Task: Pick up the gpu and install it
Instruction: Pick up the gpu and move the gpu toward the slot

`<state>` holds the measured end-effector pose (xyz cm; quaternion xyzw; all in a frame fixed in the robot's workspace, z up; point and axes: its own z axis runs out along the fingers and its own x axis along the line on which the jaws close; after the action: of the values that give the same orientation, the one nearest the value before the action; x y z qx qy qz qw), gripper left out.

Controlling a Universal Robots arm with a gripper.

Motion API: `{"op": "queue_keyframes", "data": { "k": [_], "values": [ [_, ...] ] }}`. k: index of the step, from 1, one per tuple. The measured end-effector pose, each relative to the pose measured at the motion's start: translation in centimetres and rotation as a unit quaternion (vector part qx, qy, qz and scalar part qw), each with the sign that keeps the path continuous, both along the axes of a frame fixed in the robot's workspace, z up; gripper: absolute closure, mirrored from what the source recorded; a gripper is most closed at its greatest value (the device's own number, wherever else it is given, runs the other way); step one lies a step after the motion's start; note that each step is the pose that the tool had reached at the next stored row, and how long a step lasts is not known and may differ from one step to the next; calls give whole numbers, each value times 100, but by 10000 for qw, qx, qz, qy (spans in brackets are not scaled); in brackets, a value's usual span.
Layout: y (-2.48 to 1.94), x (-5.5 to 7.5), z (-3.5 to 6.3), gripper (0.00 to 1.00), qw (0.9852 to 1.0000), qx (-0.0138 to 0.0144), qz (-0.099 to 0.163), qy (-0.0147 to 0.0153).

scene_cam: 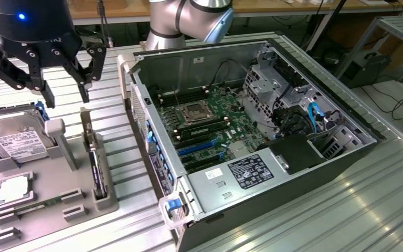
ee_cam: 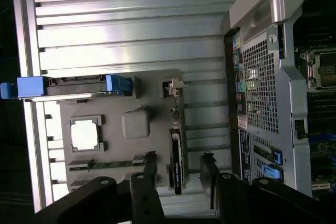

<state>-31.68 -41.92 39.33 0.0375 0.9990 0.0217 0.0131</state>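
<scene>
The gpu [scene_cam: 98,167] stands on its edge in a slot of the grey holder tray [scene_cam: 44,207], at the exterior view's left. It shows as a thin dark card with a metal bracket at its far end. In the wrist view the gpu [ee_cam: 176,167] appears edge-on, straight below the camera and between the two fingers. My gripper [scene_cam: 67,98] hangs above the tray's far end, clear of the card. My gripper [ee_cam: 178,166] is open, its dark fingers [ee_cam: 149,169] spread to either side of the card and holding nothing.
A silver hard drive [scene_cam: 14,137] with blue rails and a square processor chip [scene_cam: 12,190] sit in the same tray. The open computer case [scene_cam: 341,157] lies at the exterior view's right, its motherboard [scene_cam: 205,118] and blue slots [scene_cam: 200,148] exposed. Ribbed metal table [scene_cam: 314,220] all around.
</scene>
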Motion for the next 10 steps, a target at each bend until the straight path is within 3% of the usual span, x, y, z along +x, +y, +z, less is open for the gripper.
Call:
{"op": "queue_keyframes", "data": {
  "k": [4,10],
  "values": [
    [0,-8,-28,28,10000,0,24,0],
    [1,-9,-119,28,10000,0,64,0]
  ]
}}
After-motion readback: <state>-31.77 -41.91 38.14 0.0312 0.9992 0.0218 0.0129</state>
